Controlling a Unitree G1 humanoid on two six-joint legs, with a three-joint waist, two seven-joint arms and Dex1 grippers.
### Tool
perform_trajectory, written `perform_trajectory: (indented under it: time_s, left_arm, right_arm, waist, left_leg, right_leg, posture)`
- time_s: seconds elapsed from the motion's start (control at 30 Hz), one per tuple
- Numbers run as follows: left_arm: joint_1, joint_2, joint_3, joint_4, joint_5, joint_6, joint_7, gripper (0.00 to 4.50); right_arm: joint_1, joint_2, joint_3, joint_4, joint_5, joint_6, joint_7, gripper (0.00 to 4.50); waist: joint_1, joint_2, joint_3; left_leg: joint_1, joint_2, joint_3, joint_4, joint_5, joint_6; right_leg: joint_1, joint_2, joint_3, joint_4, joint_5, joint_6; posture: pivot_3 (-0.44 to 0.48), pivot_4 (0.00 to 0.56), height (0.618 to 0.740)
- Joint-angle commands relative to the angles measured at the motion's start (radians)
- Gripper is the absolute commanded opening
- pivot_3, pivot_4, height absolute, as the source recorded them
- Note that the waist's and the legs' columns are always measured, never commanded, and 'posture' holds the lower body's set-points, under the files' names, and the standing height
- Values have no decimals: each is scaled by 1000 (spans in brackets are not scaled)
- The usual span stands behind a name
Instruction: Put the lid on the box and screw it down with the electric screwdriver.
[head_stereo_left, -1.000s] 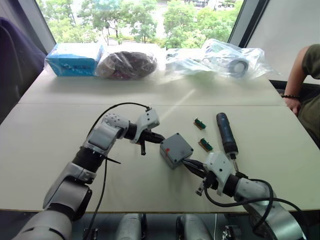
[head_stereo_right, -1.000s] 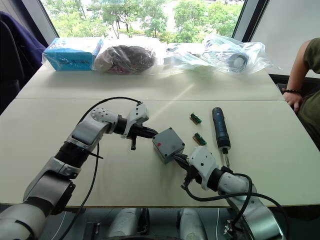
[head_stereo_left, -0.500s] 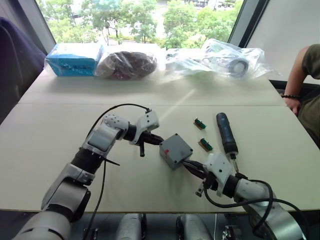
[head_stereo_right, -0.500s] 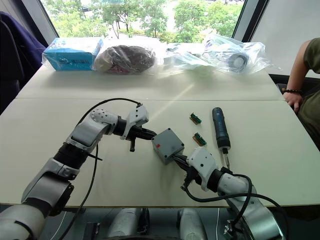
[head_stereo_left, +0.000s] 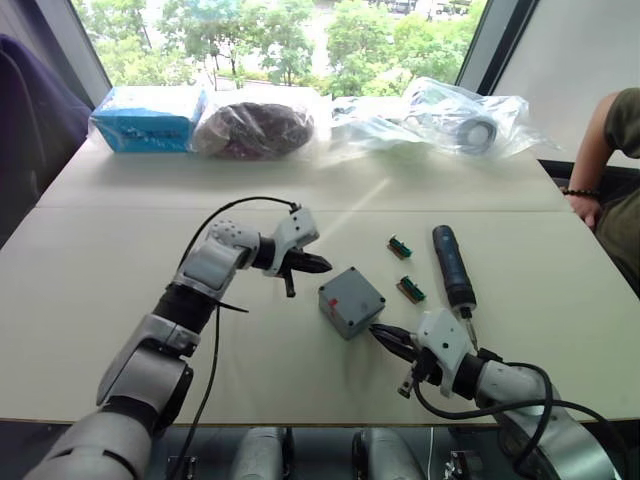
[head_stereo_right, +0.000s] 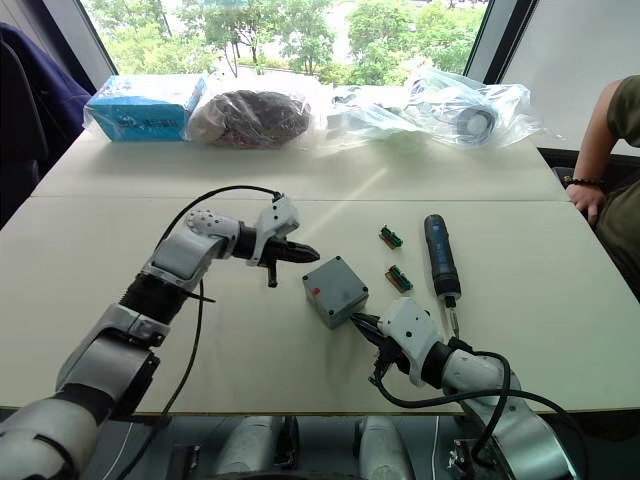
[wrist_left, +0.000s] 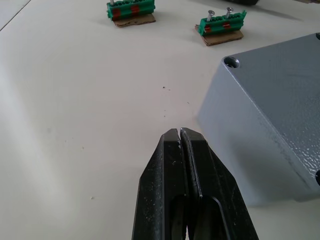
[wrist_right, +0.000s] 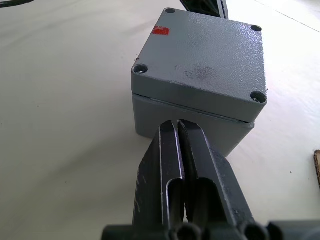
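Note:
The grey box stands mid-table with the lid lying flush on top of it, empty screw holes at its corners and a red mark near one edge. My left gripper is shut and empty, a short gap from the box's far-left side. My right gripper is also shut and empty, its tip just short of the box's near-right wall. The dark blue electric screwdriver lies flat on the table to the right of the box, apart from both grippers.
Two small green holders with screws lie between the box and the screwdriver. A blue wrapped carton and several plastic bags line the far edge. A person's arm is at the right.
Both grippers have drawn back from the box: the left one away from its left side, the right one only slightly. The box has stayed put.

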Motion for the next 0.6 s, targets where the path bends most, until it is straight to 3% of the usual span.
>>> perform_trajectory:
  time_s: [0.03,0.6]
  left_arm:
    - [10,6,20,-75,-33,33,-28,0]
    - [36,6,-5,-145,-33,72,-49,0]
  right_arm:
    - [-5,-2,-13,-21,12,-8,-1,73]
    - [-18,11,-23,-30,29,0,-14,73]
  waist:
    - [0,0,0]
    - [0,0,0]
  left_leg:
    - [0,0,0,0,0,0]
    - [0,0,0,0,0,0]
  right_leg:
    - [0,0,0,0,0,0]
    - [0,0,0,0,0,0]
  posture:
    - [0,150,740]
    - [0,150,740]
